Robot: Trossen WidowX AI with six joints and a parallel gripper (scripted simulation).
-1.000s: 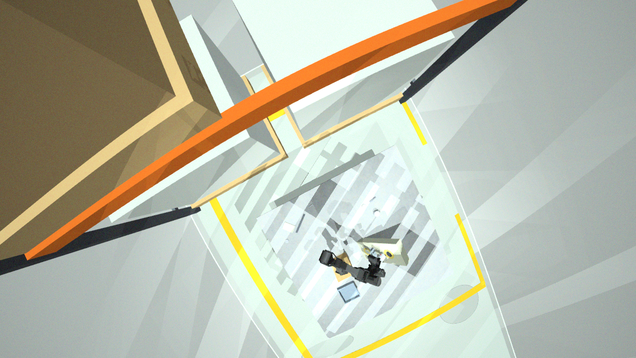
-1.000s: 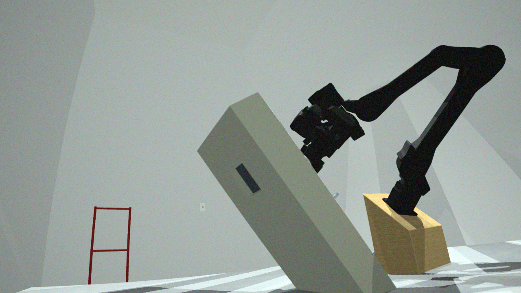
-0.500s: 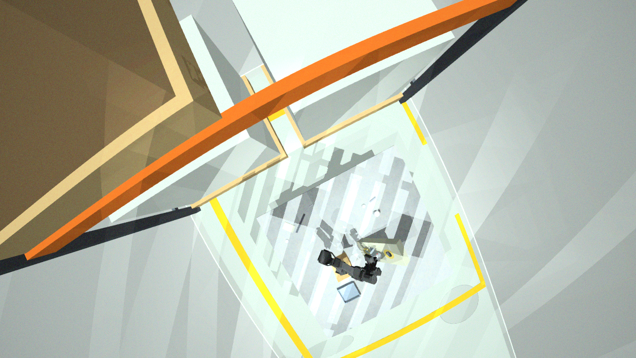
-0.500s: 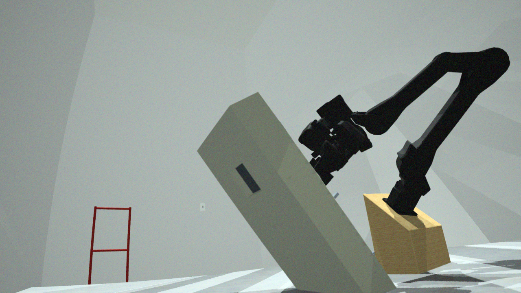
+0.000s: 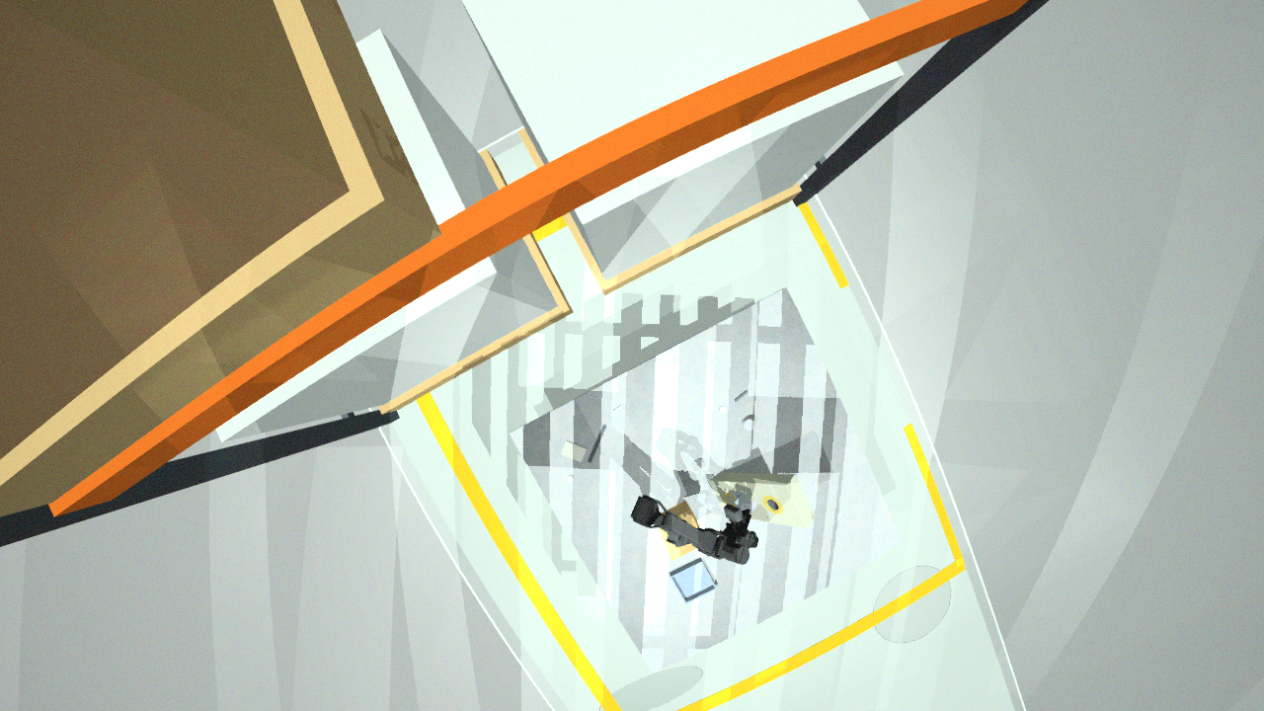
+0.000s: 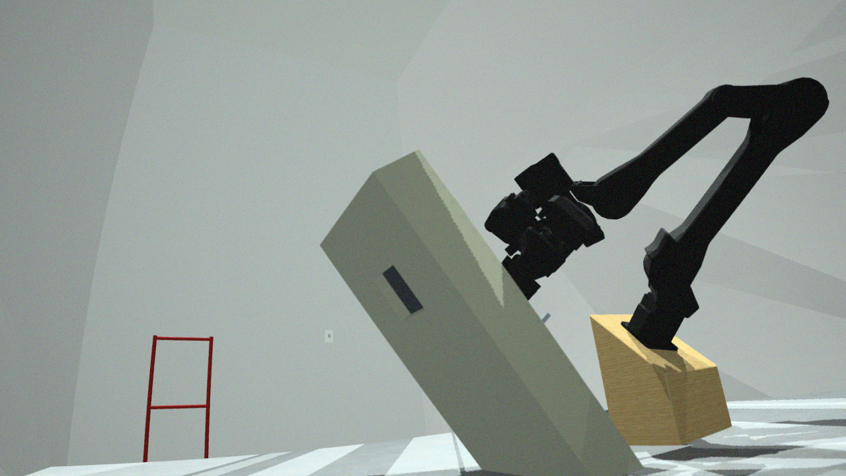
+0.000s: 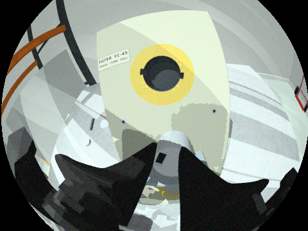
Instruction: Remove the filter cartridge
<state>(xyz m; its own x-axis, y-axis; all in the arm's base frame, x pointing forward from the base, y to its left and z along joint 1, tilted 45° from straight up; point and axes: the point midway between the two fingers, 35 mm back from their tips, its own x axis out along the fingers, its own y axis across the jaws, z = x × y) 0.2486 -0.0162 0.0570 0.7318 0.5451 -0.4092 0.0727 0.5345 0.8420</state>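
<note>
The service panel (image 5: 797, 516) (image 6: 384, 219) (image 7: 189, 29) leans back, with a yellow ring (image 7: 139, 83) around an empty dark hole (image 7: 162, 73). The grey cartridge (image 7: 173, 137) is out of it. In the wrist view it lies tilted beyond and between the two fingertips, partly hidden by them, with a small dark slot (image 7: 161, 158) showing. My gripper (image 7: 168, 149) (image 6: 528, 289) is slightly open, in front of the panel and below the hole; the cartridge looks loose. Whether it still brushes a finger cannot be told. The light blue tray (image 5: 691, 582) has a dark rim.
The wooden base block (image 5: 680, 550) (image 6: 644, 396) carries the arm beside the tray. A small blue piece (image 6: 545, 318) (image 7: 199, 155) peeks out from behind the panel's edge. A red frame (image 6: 179, 406) stands far behind.
</note>
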